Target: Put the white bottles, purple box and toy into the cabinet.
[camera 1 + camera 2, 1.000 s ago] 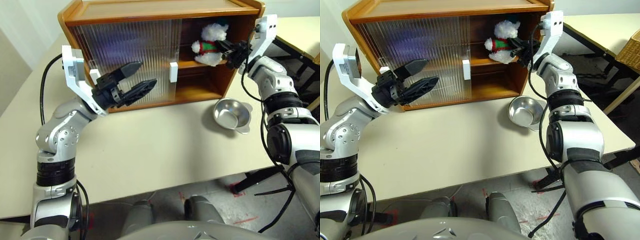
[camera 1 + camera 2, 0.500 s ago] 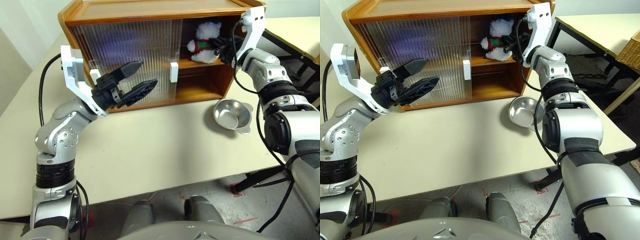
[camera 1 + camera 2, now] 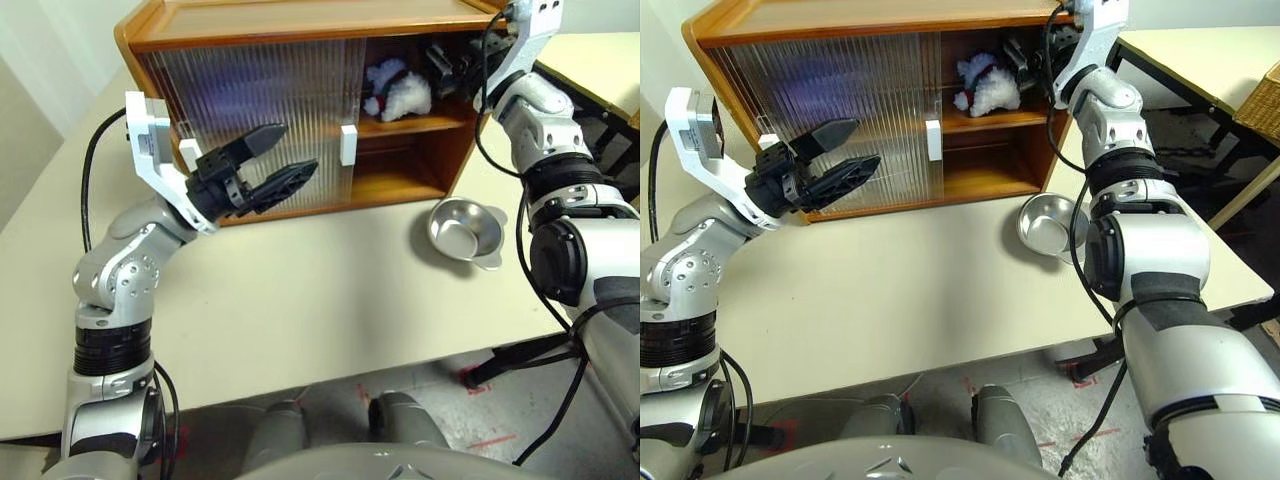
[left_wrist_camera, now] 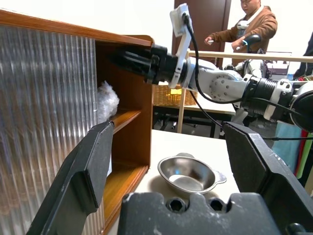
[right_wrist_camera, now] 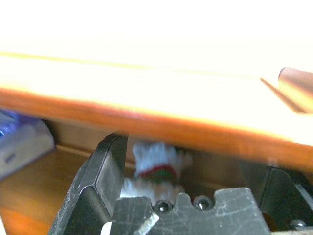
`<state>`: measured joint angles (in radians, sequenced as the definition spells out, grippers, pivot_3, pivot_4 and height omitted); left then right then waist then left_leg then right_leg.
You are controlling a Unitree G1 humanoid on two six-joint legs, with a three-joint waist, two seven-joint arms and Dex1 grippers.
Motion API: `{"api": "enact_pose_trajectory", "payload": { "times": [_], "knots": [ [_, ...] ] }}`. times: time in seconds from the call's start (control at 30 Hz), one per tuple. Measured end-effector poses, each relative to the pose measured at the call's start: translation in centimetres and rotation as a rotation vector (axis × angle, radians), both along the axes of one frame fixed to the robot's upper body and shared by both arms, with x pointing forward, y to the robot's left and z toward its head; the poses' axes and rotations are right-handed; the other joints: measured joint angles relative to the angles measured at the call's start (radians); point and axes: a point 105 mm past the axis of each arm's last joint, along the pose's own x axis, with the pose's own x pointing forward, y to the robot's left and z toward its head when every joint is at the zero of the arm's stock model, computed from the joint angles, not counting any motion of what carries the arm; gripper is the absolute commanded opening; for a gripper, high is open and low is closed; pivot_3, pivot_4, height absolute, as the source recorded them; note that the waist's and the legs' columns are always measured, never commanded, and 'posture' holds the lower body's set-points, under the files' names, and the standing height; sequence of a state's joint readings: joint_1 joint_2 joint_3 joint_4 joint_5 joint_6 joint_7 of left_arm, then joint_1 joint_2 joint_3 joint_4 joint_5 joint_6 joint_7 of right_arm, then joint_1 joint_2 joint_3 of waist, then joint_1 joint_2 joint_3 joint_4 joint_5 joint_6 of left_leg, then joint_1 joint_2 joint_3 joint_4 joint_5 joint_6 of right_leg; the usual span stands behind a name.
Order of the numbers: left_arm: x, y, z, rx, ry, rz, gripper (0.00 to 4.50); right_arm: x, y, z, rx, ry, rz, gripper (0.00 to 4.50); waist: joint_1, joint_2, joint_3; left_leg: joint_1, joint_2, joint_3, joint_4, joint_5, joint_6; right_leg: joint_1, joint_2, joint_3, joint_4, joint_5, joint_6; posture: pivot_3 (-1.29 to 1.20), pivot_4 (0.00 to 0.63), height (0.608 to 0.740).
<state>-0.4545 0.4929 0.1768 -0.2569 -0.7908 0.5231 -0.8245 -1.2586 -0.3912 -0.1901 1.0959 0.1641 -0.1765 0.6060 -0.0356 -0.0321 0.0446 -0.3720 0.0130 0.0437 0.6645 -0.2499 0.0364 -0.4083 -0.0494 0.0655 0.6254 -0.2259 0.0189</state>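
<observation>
So the toy (image 3: 398,92) was sitting on the upper shelf of the cabinet (image 3: 300,20), behind the open right side. My right gripper (image 3: 452,62) was up at that opening with its fingers spread wide, nothing in them, clear of the plush. Left gripper (image 3: 270,162) hung in front of the ribbed door, fingers apart and empty too. Looked like the drop-off step to me. Next I'd need to back the right arm out without snagging the cabinet's top edge.
</observation>
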Motion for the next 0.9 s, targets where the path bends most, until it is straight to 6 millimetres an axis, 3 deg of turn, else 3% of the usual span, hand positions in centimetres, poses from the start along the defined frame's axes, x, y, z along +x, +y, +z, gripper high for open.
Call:
{"api": "enact_pose_trajectory", "payload": {
  "times": [0.13, 0.23, 0.37, 0.5, 0.7, 0.9],
  "knots": [
    [0.0, 0.0, 0.1, 0.002, -0.003, -0.004, 4.50, -1.3, -1.0, -1.2, 0.035, -0.012, 0.029, 4.47, 0.002, 0.000, 0.000, -0.001, 0.000, -0.002, 0.000, 0.000, 0.000, 0.000, -0.001, -0.001, 0.000, 0.000, 0.000, 0.07, 0.000, 0.740],
    [0.0, 0.0, 0.1, 0.005, -0.004, -0.007, 4.50, -3.2, -1.3, -3.5, 0.060, 0.039, 0.079, 4.47, 0.003, 0.000, 0.000, -0.002, 0.000, -0.003, 0.000, 0.000, 0.000, 0.000, -0.002, -0.002, 0.000, 0.000, 0.001, 0.06, 0.000, 0.740],
    [0.1, 0.1, 0.0, 0.011, 0.001, -0.013, 4.50, -7.0, -1.4, -6.9, 0.082, 0.142, 0.166, 4.47, 0.003, 0.001, 0.000, -0.002, 0.000, -0.003, 0.000, 0.000, 0.000, -0.001, -0.002, -0.003, 0.000, 0.000, 0.001, 0.04, 0.000, 0.740],
    [0.3, 0.3, -0.3, 0.014, 0.021, -0.014, 4.50, -11.1, -2.6, -9.0, 0.141, 0.239, 0.223, 4.47, 0.002, 0.000, 0.000, -0.001, 0.000, -0.003, 0.001, 0.000, 0.000, 0.001, -0.001, -0.003, 0.000, -0.003, 0.005, 0.02, 0.000, 0.740],
    [0.2, 0.0, -0.3, 0.020, 0.021, -0.036, 4.50, -15.1, -5.4, -11.3, 0.407, 0.433, 0.236, 4.47, -0.001, 0.000, -0.001, 0.001, 0.000, 0.000, 0.002, 0.000, 0.000, 0.002, -0.001, -0.001, -0.001, -0.005, 0.005, 0.00, 0.000, 0.740],
    [0.2, -0.2, -0.3, 0.022, 0.021, -0.049, 4.50, -17.9, -6.7, -14.1, 0.690, 0.617, 0.278, 4.47, -0.002, 0.000, -0.001, 0.001, 0.001, 0.000, 0.002, 0.000, 0.000, 0.002, 0.000, -0.001, 0.000, -0.005, 0.005, 0.00, 0.000, 0.740]
  ]
}}
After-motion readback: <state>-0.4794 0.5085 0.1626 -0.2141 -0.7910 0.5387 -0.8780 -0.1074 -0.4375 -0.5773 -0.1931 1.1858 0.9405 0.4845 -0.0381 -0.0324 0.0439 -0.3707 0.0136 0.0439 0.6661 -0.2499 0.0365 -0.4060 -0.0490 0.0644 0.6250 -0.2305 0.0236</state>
